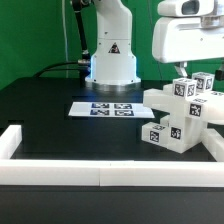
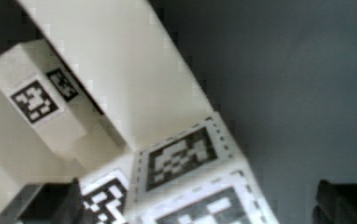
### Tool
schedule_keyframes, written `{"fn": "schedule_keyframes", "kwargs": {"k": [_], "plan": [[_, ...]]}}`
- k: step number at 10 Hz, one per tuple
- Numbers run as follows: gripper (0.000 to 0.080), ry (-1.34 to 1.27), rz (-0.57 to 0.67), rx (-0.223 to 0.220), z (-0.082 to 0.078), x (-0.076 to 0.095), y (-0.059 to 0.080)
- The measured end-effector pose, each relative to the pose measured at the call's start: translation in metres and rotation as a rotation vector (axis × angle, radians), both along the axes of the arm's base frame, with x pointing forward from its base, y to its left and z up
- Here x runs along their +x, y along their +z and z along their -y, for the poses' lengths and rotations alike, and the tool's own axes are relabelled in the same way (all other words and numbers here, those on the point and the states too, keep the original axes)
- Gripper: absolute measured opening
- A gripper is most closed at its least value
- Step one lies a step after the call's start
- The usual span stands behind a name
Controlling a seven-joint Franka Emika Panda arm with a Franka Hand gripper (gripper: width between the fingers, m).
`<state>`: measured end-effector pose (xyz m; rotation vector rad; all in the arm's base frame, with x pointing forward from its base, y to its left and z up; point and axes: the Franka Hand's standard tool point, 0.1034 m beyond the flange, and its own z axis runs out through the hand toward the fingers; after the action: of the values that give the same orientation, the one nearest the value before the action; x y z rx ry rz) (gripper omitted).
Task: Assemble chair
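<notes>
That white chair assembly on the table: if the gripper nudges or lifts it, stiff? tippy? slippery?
The chair assembly looks like chunky rigid plastic, so it probably won't flex. It is a cluster of joined blocks with parts sticking out, so an off-centre lift may tilt it or strain a joint. Its faces look smooth on the dark table, so a push likely slides it.

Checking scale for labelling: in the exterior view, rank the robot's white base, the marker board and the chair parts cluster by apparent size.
1. Chair parts cluster, largest, though it sits nearer the camera, which inflates it.
2. Robot's white base.
3. Marker board, smallest; it lies flat and foreshortened, so its rank against the base is unsure.
</notes>
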<state>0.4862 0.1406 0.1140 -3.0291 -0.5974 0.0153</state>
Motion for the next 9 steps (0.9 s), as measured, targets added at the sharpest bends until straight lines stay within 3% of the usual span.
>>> {"fn": "schedule_keyframes", "kwargs": {"k": [1, 3, 4, 5, 9], "plan": [[0.0649, 0.021, 0.001, 0.0, 0.0012, 0.0003, 0.0], [0.0391, 0.018, 0.001, 0.0, 0.0014, 0.0004, 0.0], [0.0391, 0.018, 0.001, 0.0, 0.0015, 0.0005, 0.0], [0.0285, 0.018, 0.001, 0.0, 0.0015, 0.0005, 0.0], [0.0285, -0.078, -0.004, 0.0, 0.0019, 0.0006, 0.0]]}}
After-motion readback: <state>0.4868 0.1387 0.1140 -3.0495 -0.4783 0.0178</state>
